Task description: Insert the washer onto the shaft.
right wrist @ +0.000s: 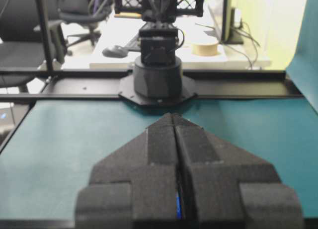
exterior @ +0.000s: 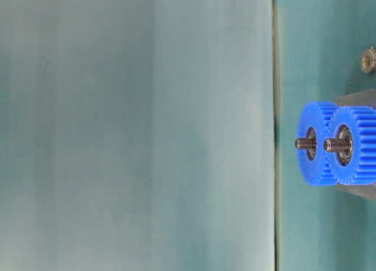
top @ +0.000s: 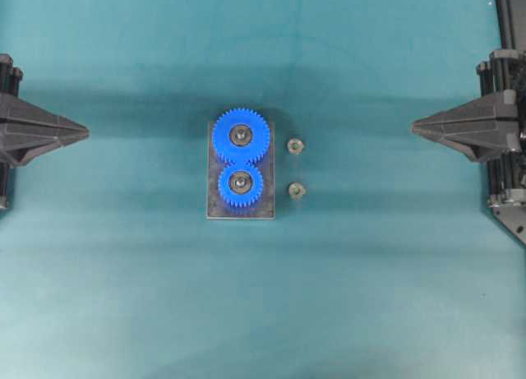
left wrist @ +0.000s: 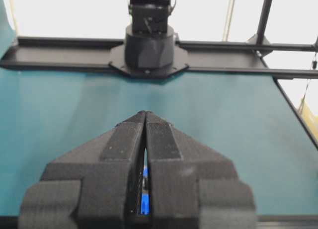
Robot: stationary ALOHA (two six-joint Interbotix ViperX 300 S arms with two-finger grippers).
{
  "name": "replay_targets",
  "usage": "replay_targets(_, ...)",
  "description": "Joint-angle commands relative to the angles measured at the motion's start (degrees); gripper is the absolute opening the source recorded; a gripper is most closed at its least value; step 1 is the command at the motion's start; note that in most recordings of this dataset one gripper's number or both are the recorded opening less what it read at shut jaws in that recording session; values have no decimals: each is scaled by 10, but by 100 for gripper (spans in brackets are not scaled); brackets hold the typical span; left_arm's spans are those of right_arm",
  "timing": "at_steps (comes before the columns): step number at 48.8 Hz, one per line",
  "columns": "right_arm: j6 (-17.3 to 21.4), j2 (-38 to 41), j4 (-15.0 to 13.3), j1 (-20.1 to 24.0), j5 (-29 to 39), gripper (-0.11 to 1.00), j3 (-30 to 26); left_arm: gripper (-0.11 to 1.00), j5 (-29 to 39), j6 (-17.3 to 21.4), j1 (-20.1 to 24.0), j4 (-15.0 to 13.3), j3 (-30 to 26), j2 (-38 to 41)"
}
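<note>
Keeping both the left gripper (top: 85, 132) and right gripper (top: 414, 127) pressed together, you left two washers (top: 295, 145) at the gears' (top: 241, 136) three o'clock

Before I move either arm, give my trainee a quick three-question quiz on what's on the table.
1. True or false: both grippers, the left gripper and the right gripper, are shut and empty.
2. How many loose washers lie beside the grey plate?
3. Multiple choice: the loose washers lie nearer which arm? A) left B) right C) neither, dead centre

Key:
1. True.
2. Two: the far washer and the near washer.
3. B. They lie on the right-gripper side of the big gear and small gear, whose shafts stand bare.
</note>
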Motion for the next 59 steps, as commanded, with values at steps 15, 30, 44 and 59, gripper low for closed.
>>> replay_targets(15,33,4,43,-8,198,0,-46,1,165,-8,-10,7,-91,47)
replay_targets(30,32,98,42,-50,381,0,-129,1,263,-2,-10,7,-125,69)
replay_targets(44,30,221,20,-81,409,0,-184,1,267,-2,-9,7,-141,101)
replay_targets(59,27,320,17,-99,410,0,-219,1,267,-2,-9,7,-135,104)
